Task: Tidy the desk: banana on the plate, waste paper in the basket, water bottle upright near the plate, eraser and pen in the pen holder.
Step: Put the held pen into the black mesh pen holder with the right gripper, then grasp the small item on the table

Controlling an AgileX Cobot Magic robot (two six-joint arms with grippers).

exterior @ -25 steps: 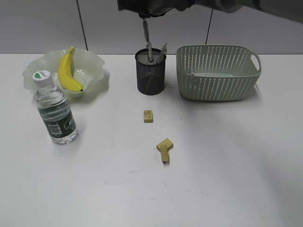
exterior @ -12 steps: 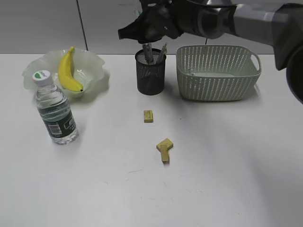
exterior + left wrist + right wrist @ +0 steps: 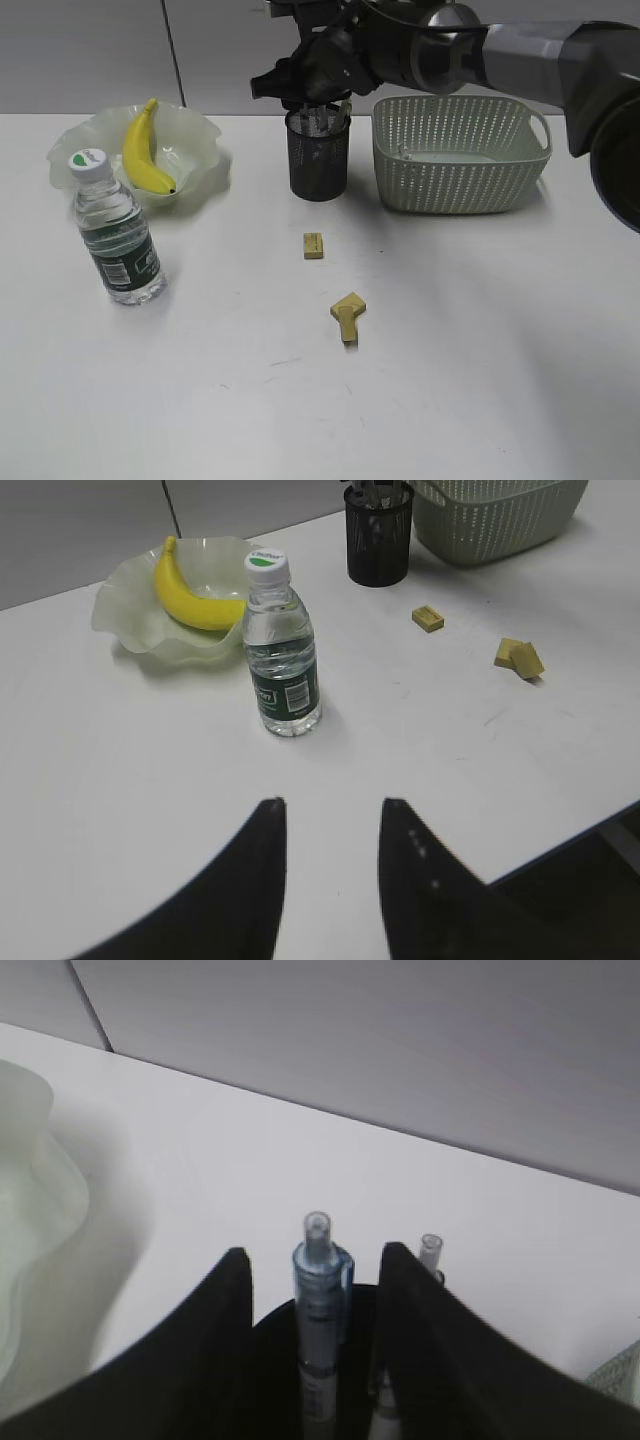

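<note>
I see the desk point(image 3: 480, 380), big, white & flat. On the left side sits the plate point(image 3: 205, 135), pale green w/ a wavy rim. The water bottle point(image 3: 115, 235) stands up straight just in front of the plate, near it. The pen holder point(image 3: 318, 160) stands at the back in the middle. The basket point(image 3: 460, 155) sits just to the right of it, not touching. In the middle I see 2 small yellow bits: a small block point(image 3: 314, 245) in front of the pen holder, & an L-shaped piece point(image 3: 347, 316) closer to me, well apart from the rest.
</note>
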